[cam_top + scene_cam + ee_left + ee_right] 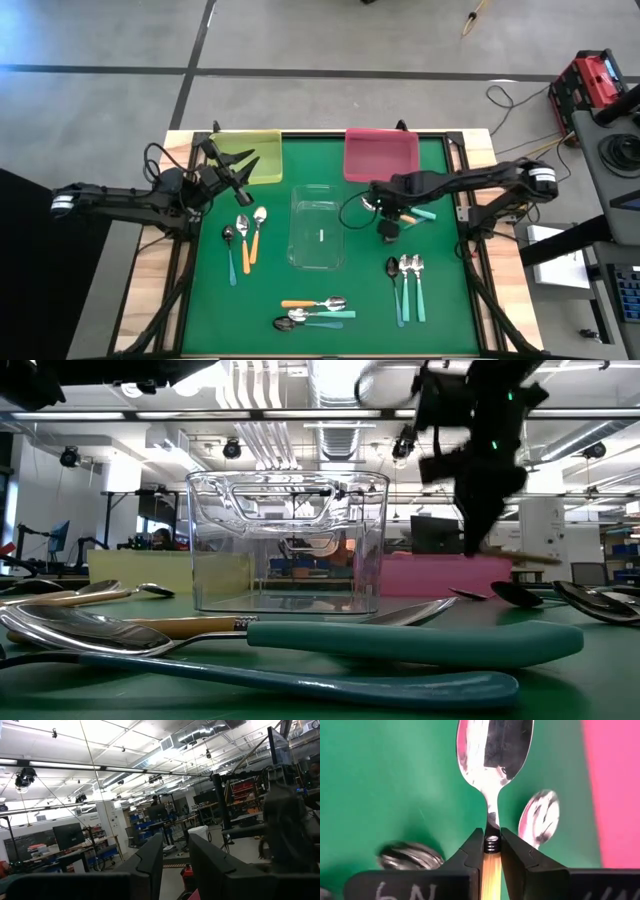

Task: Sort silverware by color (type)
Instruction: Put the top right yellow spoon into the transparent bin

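- Right gripper: fingers pinched on the neck of an orange-handled spoon, just where the handle meets the silver stem; bowl pointing straight out ahead of the fingertips, over the green mat.
- Just past the fingertips, to one side of the held bowl: a second silver spoon bowl on the mat; to the other side, a blurred silver bowl; type of either handle not shown.
- Beyond that second bowl: pink tray edge.
- High view, same gripper: between the clear tray and the pink tray, with a teal-handled spoon beside it.
- Farther out from the right fingers, toward the near edge: three teal spoons side by side, one with a dark bowl.
- Near edge, below the clear tray: a cluster of one orange spoon and teal spoons lying crosswise.
- Low view: right gripper hanging down beside the clear tray; teal handles large in the foreground.
- Left gripper: raised beside the yellow tray, holding nothing; fingers parted by a narrow gap, aimed at the room.
- Close under the left fingers, on the mat: a group of three spoons, two orange-handled, one teal with a dark bowl.
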